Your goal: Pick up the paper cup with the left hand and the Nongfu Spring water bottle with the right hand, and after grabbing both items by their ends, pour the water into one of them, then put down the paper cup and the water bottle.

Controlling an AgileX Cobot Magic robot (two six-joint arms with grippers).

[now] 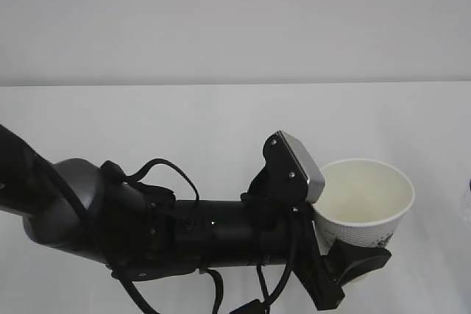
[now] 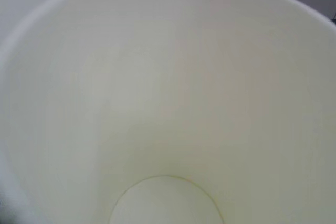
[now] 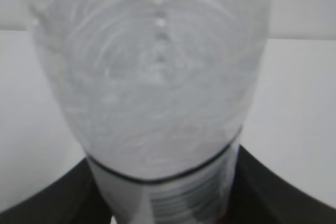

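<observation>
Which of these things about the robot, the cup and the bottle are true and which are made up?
1. The left hand is holding the paper cup. True.
2. The cup is lying on its side. False: it stands upright in the grip, its mouth facing up.
3. The cup's inside looks dry, with no water in it. True, as far as the left wrist view shows its bottom.
4. The Nongfu Spring water bottle is green and solid. False: it is clear and ribbed, and you can see through it.
5. The whole bottle shows in the exterior view. False: at most a sliver shows at that view's right edge; the right wrist view shows it close up.
</observation>
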